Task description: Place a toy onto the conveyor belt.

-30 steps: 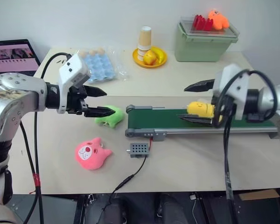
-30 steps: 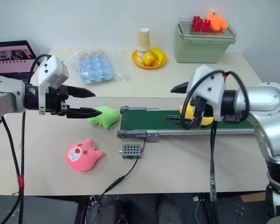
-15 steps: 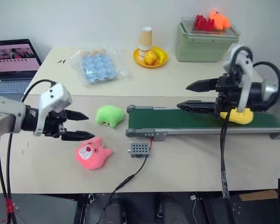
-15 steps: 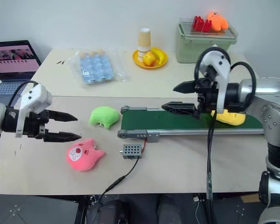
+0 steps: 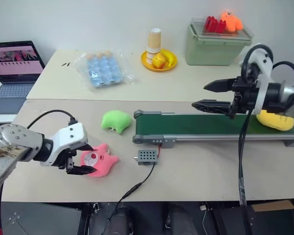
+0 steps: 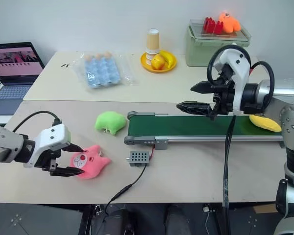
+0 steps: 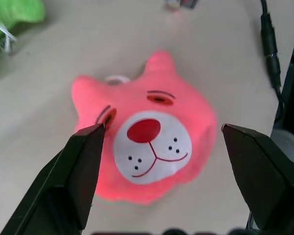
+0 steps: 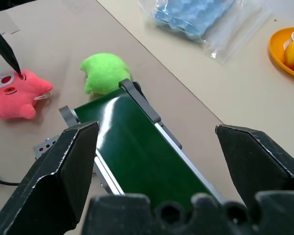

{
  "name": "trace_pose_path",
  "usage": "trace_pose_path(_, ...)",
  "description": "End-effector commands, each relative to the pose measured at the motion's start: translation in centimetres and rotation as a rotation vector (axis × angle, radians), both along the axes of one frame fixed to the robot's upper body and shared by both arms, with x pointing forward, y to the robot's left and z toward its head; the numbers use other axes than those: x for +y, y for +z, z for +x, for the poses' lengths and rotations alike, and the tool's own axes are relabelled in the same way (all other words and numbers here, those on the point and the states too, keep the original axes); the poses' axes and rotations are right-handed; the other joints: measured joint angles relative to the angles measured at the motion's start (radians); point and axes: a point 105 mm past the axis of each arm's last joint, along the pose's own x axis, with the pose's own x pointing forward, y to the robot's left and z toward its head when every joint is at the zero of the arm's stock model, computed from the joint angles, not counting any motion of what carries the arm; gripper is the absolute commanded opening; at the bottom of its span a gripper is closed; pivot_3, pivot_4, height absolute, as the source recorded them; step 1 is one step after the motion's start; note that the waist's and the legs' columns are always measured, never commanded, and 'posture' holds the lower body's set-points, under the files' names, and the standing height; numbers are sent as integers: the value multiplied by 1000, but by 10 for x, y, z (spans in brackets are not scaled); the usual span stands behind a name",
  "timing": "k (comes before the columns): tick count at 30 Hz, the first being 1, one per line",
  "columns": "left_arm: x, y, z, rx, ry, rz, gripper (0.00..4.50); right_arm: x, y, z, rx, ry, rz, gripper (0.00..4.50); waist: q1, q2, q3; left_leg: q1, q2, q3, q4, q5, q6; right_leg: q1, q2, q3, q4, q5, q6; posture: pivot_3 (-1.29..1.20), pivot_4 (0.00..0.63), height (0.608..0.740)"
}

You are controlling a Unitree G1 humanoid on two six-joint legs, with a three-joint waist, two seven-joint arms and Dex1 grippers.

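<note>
A pink plush toy point(image 5: 100, 160) with a white snout lies on the table in front of the conveyor belt point(image 5: 196, 125). My left gripper point(image 5: 87, 159) is low over the toy's left side and open, one finger on each side of its face point(image 7: 144, 142). A green plush toy point(image 5: 115, 120) lies just off the belt's left end. At the belt's right end rests a yellow plush toy point(image 5: 276, 120). My right gripper point(image 5: 200, 95) hangs open and empty above the belt's middle, pointing left.
A small grey perforated box point(image 5: 146, 157) on a cable sits in front of the belt. At the back stand a laptop point(image 5: 12, 61), a bag with a blue tray of brownish eggs point(image 5: 100, 68), a yellow fruit plate point(image 5: 159, 59) and a green bin point(image 5: 216, 41) with toys on its lid.
My left gripper dropped from beside the green toy down to the pink toy, still open. The yellow toy travelled right along the belt, away from my open right gripper.
</note>
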Motion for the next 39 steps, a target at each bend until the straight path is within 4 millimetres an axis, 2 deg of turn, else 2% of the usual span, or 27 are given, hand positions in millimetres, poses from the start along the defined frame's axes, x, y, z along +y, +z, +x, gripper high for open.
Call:
trace_pose_path(1,-4,-6,1,-25,-18,20,4056,-5,20,-8,-82,-7,-1,4451,0,0,0,0,0,0,0,0,0,0,0,0,0,0,0,0,150,734)
trace_pose_path(4,-2,-30,3,-85,-46,127,4056,-6,24,-9,-93,-14,-9,4451,0,0,0,0,0,0,-1,0,1,0,0,0,0,0,0,0,150,734)
trace_pose_path(9,-15,-47,6,-128,-30,94,4056,-7,27,-9,-105,-25,-20,4451,2,1,-1,1,0,0,0,0,1,1,0,1,0,0,0,0,150,734)
trace_pose_path(10,-15,-50,7,-133,-32,102,3539,-7,28,-9,-106,-26,-21,4500,3,2,-1,2,0,0,0,-1,1,1,-1,1,0,0,0,0,150,734)
trace_pose_path(11,-15,-52,6,-131,-35,110,3432,-7,28,-9,-108,-27,-23,4500,3,3,-2,3,0,0,0,-1,1,2,-1,1,0,0,0,0,150,734)
trace_pose_path(12,-14,-53,5,-128,-36,114,2966,-7,29,-9,-110,-28,-25,4500,3,3,-2,4,0,0,0,-1,2,2,-2,2,0,0,0,0,150,734)
trace_pose_path(19,-8,-46,7,-125,-11,121,806,-5,30,-8,-113,-25,-29,4500,1,4,-3,5,0,2,-1,-2,3,2,-2,5,1,0,0,0,150,734)
trace_pose_path(24,5,-14,20,-162,40,129,806,-6,30,-6,-114,-26,-32,4500,-1,4,-3,5,1,2,-1,-2,3,2,-2,5,0,0,0,0,150,734)
trace_pose_path(27,17,31,42,-253,134,126,806,-6,29,-6,-115,-30,-28,4500,0,3,-2,4,1,3,-1,-2,3,1,-2,5,1,0,0,0,150,734)
trace_pose_path(29,13,59,56,-319,157,78,806,-6,27,-6,-112,-29,-28,4500,1,2,-2,2,0,2,0,-2,3,0,0,3,0,0,0,0,150,734)
trace_pose_path(30,10,66,60,-335,163,61,806,-6,26,-6,-111,-29,-28,4500,4,2,-1,2,0,2,0,-2,3,1,0,4,0,0,0,0,150,734)
trace_pose_path(32,-2,86,73,-386,168,-9,806,-5,24,-7,-105,-26,-26,4500,2,3,-2,0,-1,1,0,-2,4,1,0,4,0,1,1,0,150,734)
trace_pose_path(35,-36,117,90,-443,138,-167,806,-5,20,-10,-96,-30,-23,4500,7,3,-2,-2,-3,2,0,-2,5,1,1,5,-1,2,4,0,150,734)
trace_pose_path(39,-76,131,104,-449,75,-273,806,-6,17,-12,-95,-53,-11,4500,6,1,-1,-9,-2,3,7,-3,5,-1,2,1,0,3,5,0,150,734)
